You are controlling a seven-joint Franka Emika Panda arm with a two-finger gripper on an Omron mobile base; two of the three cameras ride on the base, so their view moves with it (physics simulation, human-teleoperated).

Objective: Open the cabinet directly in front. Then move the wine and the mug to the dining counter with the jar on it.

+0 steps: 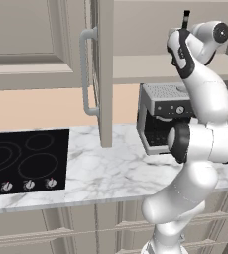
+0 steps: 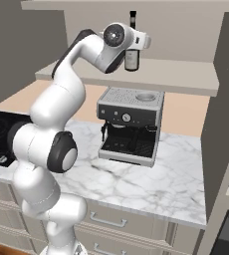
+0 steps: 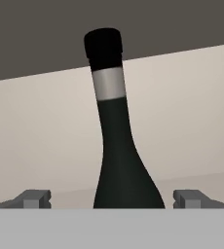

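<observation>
The wine (image 3: 119, 160) stands upright on the shelf of the opened cabinet (image 2: 151, 74) above the espresso machine (image 2: 129, 124), between the spread, empty fingers (image 3: 33, 198); glass, heavy, slippery, likely best clasped low around its body.

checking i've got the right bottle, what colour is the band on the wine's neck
Pale silver-grey band under a black cap, on the dark wine; hand view shows it best.
</observation>
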